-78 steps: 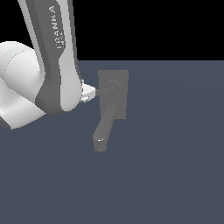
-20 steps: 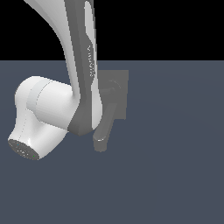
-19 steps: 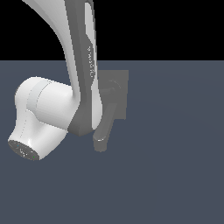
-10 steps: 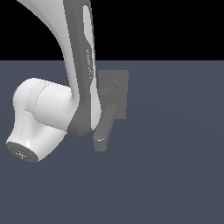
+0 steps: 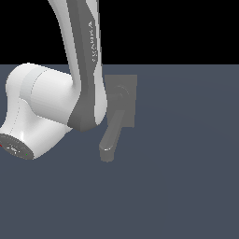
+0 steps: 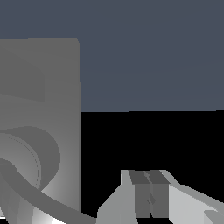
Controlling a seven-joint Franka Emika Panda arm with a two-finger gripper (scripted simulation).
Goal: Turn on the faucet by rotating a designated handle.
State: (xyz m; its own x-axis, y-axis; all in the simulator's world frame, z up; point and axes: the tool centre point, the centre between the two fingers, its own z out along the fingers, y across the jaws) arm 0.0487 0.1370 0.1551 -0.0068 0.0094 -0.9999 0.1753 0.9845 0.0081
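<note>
My arm fills the ext. view's left, white shells w/ a dark grey strip, big round joint low on that side; it hides my gripper in that view. The worktop is flat dark blue-grey, spreading under everything. The faucet sits near mid-frame, just beside the arm on the ext. view's right; its flat rectangular back plate stands upright, partly hidden by the arm in the ext. view; its thick blocky spout slants down toward the ext. view's left, rounded tip low. In the wrist view a round hub stands out from the plate, and the handle, a thin curved-looking grey bar, sweeps from the hub toward my gripper; its far end is cut by the frame edge. My gripper shows in the wrist view only: two dark grey pads pressed together, no gap seen between them, nothing pinched; it sits just beside the handle's end, off the plate's edge; contact w/ the handle — can't tell.
</note>
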